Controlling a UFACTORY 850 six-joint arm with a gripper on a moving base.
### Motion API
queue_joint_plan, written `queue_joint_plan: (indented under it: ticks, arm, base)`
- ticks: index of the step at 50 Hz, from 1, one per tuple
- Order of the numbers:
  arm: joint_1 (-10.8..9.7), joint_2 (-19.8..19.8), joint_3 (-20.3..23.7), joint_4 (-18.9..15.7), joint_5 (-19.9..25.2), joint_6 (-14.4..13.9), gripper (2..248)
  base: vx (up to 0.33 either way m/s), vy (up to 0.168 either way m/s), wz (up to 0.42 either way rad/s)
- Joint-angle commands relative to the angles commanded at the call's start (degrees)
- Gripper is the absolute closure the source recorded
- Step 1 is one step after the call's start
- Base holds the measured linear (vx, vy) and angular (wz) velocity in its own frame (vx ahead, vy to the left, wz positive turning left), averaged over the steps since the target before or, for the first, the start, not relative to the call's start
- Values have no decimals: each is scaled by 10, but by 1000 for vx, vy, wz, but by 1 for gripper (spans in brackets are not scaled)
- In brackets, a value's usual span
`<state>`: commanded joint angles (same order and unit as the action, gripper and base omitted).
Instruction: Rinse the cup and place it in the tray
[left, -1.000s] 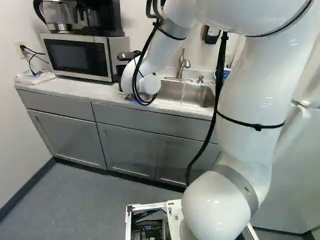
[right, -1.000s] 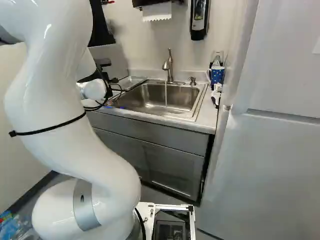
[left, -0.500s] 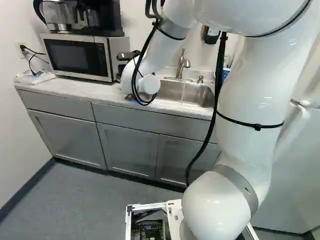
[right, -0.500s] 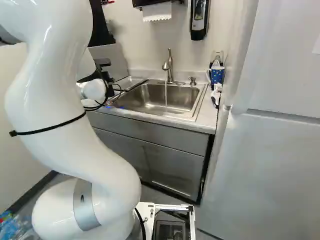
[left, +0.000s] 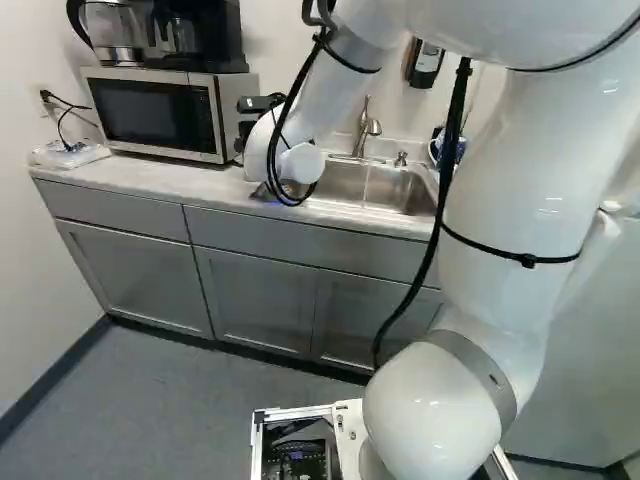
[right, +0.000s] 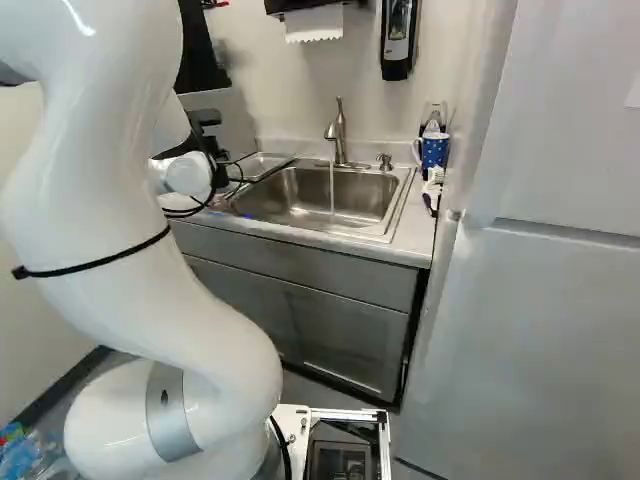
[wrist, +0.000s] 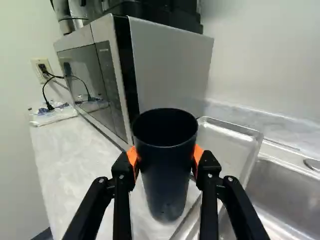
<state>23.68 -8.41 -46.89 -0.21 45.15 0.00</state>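
Gripper (wrist: 166, 160) clamped on upright cup (wrist: 166, 175); carried to the sink too low, cup may catch tray (wrist: 225, 147) rim and tip

Dark cup (wrist: 165, 170), perhaps navy, 2 orange pads (wrist: 132, 156), white arm (right: 120, 220), blue mug (right: 434, 150) with pale spots

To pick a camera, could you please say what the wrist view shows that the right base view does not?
Only the wrist view: the wall outlet and the open mouth of the dark cup in the gripper. Only the right base view: the blue mug, paper towel and running water. Both: the metal tray and the sink.
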Motion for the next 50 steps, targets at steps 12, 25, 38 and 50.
queue_joint_plan:
  ticks: [12,25,38,50]
  arm:
    - [-15,35,22,0,0,0,127]
    - [-33,71,43,0,0,0,127]
    - [-54,90,52,0,0,0,127]
    - [-74,101,63,0,0,0,127]
  base:
    - [0,0,0]
    - [0,0,0]
    - [0,0,0]
    - [0,0,0]
